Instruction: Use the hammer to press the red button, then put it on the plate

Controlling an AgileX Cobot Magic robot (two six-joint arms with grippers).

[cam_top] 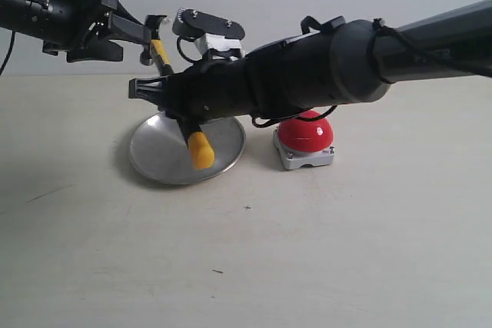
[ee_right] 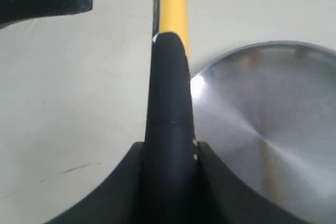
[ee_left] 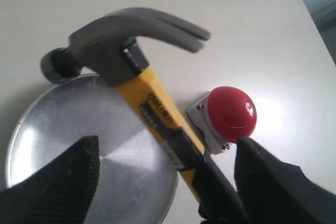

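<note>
While its arm (cam_top: 323, 67) partly hides the red button (cam_top: 306, 134), the right pincer (ee_right: 169, 153) clamps the hammer (ee_left: 152, 103); left pincer (ee_left: 168, 142) gapes wide.

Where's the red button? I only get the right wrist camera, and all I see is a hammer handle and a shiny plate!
Observer: The red button sits just beside the plate, on the right arm's side in the exterior view.
Operator: Is the other gripper grabbing my hammer too?
Observer: No, the left gripper is open, with a finger on each side of the hammer at its yellow neck.
Operator: Where's the hammer's head?
Observer: Up high. The right gripper holds the hammer tilted, with its yellow end pointing down toward the plate.
</note>
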